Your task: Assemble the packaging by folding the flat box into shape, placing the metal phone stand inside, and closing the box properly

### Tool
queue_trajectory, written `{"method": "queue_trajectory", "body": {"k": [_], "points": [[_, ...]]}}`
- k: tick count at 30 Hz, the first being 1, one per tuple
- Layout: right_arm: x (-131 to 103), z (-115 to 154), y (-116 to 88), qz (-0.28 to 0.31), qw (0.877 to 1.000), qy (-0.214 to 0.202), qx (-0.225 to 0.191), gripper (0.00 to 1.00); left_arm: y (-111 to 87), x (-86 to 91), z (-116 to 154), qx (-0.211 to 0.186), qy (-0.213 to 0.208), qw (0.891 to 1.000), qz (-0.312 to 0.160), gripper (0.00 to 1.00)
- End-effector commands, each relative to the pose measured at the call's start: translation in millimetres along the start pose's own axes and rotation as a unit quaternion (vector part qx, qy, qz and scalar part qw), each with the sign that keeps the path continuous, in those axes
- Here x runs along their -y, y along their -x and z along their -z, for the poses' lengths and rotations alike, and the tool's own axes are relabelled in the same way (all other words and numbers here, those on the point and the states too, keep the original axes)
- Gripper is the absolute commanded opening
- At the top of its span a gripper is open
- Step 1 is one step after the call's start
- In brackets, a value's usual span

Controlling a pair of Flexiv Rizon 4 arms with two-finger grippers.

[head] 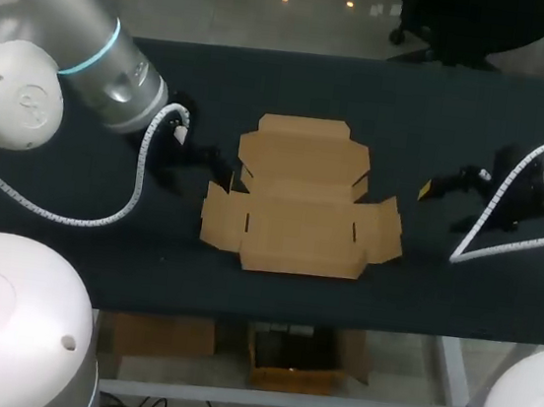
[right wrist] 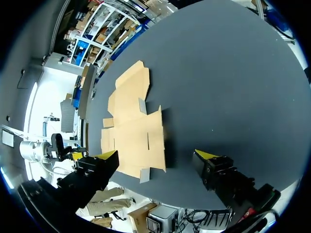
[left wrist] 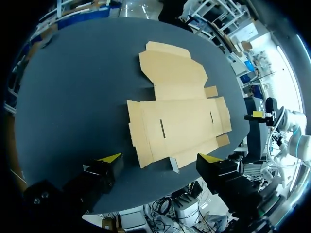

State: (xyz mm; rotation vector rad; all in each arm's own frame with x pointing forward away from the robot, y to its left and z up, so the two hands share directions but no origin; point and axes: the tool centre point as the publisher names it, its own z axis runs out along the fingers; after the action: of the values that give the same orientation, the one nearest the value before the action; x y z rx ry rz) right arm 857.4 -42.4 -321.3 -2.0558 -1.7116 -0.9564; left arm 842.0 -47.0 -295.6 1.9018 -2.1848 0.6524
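The dark table (head: 442, 115) carries one task item, the flat box (head: 301, 207). It is an unfolded cardboard blank lying near the middle, with its lid panel (head: 304, 148) toward the far edge and its base panel (head: 298, 232) toward the robot. The metal phone stand shows in none of the views.

My left arm comes in beside the blank's left side. In its wrist view the left gripper (left wrist: 159, 158) stands spread wide and holds nothing, with the cardboard's near edge just ahead of its fingers. The right gripper (right wrist: 156, 154) is likewise spread wide and empty. In the head view it sits apart from the right side flap (head: 383, 232), with bare table between them.

Nothing is folded yet, so raising the walls looks like the step in hand. Thin cardboard lying flat gives the fingers no edge to pinch. One gripper would do best pressing down on the base panel while the other slips a tip under the left side flap (head: 221, 217) and levers it up along its crease. A couple of small corner tabs (left wrist: 174, 164) may already stand slightly proud, though the view is too coarse to be sure. They would make the easiest starting purchase. The two narrow slots (head: 247, 222) must stay uncovered for later tucking.
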Motion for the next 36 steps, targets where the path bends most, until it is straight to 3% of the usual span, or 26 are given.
{"method": "queue_trajectory", "body": {"k": [1,5,25,30,36], "points": [[-6,15,-2,0.000,0.994,-0.006,-0.107,1.00,6.6,4.3,14,-0.007,-0.001,1.000,0.000,1.00],[-14,19,-8,0.002,0.993,-0.015,-0.113,1.00,11.1,13.1,22,-0.011,-0.003,1.000,0.002,1.00],[-14,19,-8,0.002,0.993,-0.015,-0.113,1.00,11.1,13.1,22,-0.011,-0.003,1.000,0.002,1.00],[-30,23,-29,0.040,0.992,-0.019,-0.118,1.00,0.8,24.8,19,-0.025,0.002,0.999,-0.027,1.00],[-47,17,-38,0.056,0.991,-0.052,-0.110,1.00,-2.7,33.5,19,-0.034,0.000,0.999,-0.042,1.00]]}}
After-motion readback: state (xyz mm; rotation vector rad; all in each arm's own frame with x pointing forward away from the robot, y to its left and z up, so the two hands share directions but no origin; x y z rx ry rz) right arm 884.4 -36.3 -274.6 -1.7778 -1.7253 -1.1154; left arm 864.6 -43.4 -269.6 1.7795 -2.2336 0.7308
